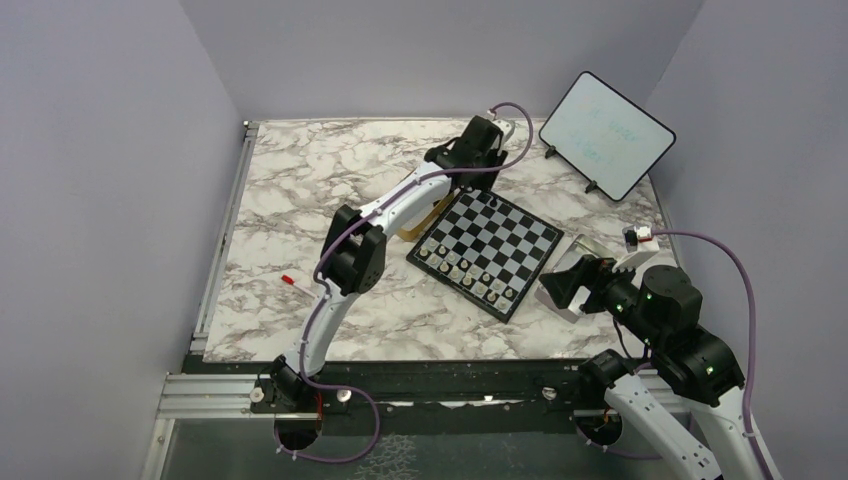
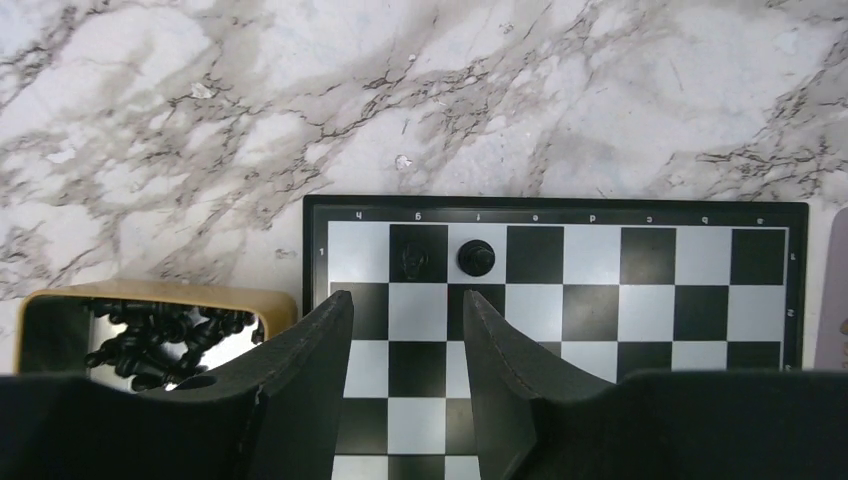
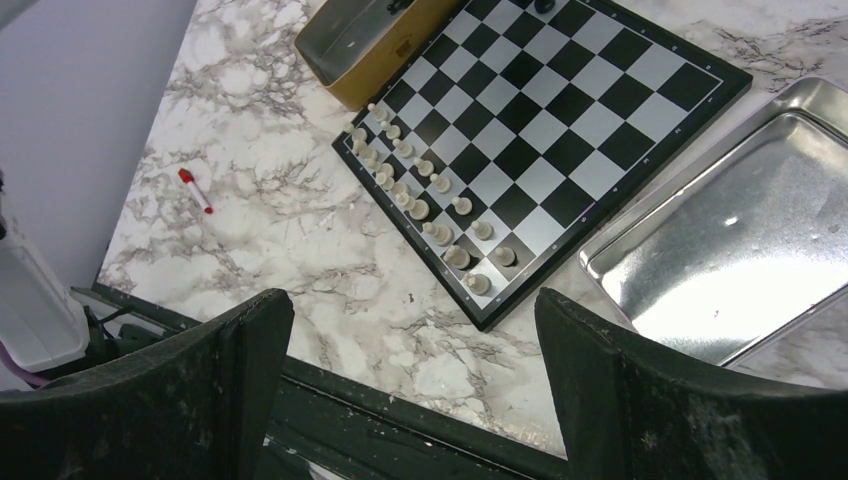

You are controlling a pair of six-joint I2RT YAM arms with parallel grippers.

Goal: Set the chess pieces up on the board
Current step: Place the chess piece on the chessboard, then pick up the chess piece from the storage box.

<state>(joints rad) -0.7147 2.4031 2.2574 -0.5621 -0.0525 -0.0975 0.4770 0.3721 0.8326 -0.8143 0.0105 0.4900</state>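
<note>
The board (image 1: 485,250) lies mid-table, turned like a diamond. Pale chess pieces (image 3: 420,195) fill two rows along its near-left edge. Two black chess pieces (image 2: 476,257) stand side by side on the far row, one on a black square (image 2: 415,260). My left gripper (image 2: 405,312) is open and empty, hovering over the board's far corner just short of those two pieces; it also shows in the top view (image 1: 478,178). More black pieces (image 2: 150,340) lie in the gold tin (image 2: 160,295) at its left. My right gripper (image 3: 415,320) is open and empty, raised above the table's front edge.
A shallow silver tray (image 3: 720,230) lies against the board's right edge. A small whiteboard (image 1: 605,135) stands at the back right. A small red pen (image 1: 288,281) lies on the marble to the left. Walls close in three sides.
</note>
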